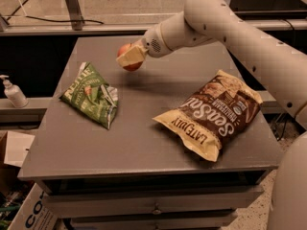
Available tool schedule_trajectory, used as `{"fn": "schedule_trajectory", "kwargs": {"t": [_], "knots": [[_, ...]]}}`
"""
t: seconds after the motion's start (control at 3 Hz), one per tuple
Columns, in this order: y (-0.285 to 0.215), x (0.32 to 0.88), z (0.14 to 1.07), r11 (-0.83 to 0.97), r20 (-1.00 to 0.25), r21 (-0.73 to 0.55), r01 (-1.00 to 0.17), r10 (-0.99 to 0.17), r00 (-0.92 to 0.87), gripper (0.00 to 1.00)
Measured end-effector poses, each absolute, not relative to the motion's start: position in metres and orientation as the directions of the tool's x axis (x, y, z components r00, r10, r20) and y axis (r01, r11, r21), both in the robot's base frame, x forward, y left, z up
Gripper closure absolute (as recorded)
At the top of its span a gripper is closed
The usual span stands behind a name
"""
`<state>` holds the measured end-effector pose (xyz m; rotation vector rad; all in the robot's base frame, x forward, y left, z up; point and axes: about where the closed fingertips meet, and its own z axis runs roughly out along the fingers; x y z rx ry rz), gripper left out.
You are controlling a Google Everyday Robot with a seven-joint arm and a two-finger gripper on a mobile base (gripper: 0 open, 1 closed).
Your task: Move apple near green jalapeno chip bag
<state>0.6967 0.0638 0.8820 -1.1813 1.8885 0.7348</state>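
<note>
The red-orange apple (128, 57) is held in my gripper (130, 56), which is shut on it and carries it above the grey table, right of and behind the green jalapeno chip bag (92, 95). The crumpled green bag lies on the left part of the table (144, 143). The gripper's pale fingers cover much of the apple's front. My white arm reaches in from the upper right.
A larger brown-and-yellow chip bag (213, 113) lies on the right side of the table. A white pump bottle (13, 92) stands on a ledge to the left. A cardboard box (29, 210) sits on the floor at lower left. Drawers run under the table's front edge.
</note>
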Motion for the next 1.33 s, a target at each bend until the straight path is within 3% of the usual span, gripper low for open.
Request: {"fn": "schedule_trajectory", "kwargs": {"t": [1.33], "knots": [[0.089, 0.635, 0.853, 0.373, -0.814, 0.137, -0.917, -0.486, -0.319, 1.00]]}}
